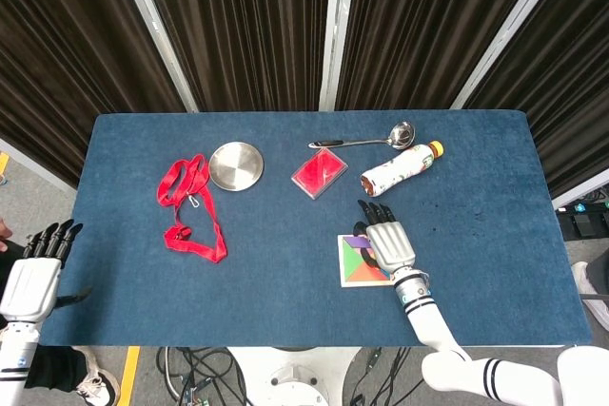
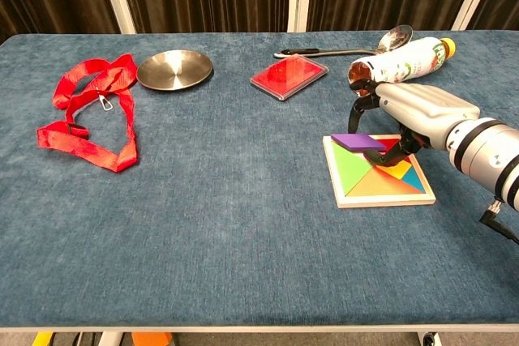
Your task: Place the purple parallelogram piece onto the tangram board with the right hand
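Note:
The purple parallelogram piece (image 2: 358, 143) hangs just over the far left corner of the tangram board (image 2: 379, 191), pinched by my right hand (image 2: 405, 115). From the head view most of the purple parallelogram piece (image 1: 355, 241) shows beside my right hand (image 1: 387, 241), which covers much of the tangram board (image 1: 350, 274). The board carries green, orange, red, yellow and blue pieces. My left hand (image 1: 36, 273) hangs off the table's left edge, fingers straight and apart, holding nothing.
Beyond the board lie a plastic bottle (image 2: 401, 61) on its side, a metal ladle (image 2: 349, 47) and a red flat case (image 2: 289, 76). A steel dish (image 2: 174, 69) and a red strap (image 2: 87, 111) lie at the left.

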Controlling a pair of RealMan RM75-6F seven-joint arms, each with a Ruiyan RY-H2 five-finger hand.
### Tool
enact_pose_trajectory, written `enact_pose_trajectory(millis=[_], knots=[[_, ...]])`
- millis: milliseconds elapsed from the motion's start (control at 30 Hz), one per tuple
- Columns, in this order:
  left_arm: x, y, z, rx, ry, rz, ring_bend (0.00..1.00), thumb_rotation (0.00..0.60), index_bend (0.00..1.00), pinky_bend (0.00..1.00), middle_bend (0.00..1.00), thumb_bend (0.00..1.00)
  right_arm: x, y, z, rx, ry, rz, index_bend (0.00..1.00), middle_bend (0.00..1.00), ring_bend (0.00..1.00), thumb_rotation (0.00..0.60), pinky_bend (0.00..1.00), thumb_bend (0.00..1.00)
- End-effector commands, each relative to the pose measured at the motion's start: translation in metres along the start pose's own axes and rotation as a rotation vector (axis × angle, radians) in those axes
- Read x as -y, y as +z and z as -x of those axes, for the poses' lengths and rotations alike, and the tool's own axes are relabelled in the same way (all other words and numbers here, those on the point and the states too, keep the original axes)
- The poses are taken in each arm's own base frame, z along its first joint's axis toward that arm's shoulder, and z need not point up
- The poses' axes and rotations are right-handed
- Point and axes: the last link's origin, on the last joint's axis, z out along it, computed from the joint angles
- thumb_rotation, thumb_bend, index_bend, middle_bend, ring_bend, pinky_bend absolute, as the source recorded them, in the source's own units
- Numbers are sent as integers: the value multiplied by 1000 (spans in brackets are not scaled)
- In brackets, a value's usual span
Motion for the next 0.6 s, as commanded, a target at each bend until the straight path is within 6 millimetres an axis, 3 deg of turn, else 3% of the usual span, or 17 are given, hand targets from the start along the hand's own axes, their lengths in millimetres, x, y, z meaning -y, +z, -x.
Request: enact_pose_trajectory(millis=[33,600], knots=[[0,0,0,1,0,1,0,600,79,120,47,61,0,0,0,7,1,3,494,6,0,600,0,341],[-1,1,-1,1,1,4,0,600,79,120,47,60,-1,-4,-6,9,5,-9,305,0,0,600,0,288]])
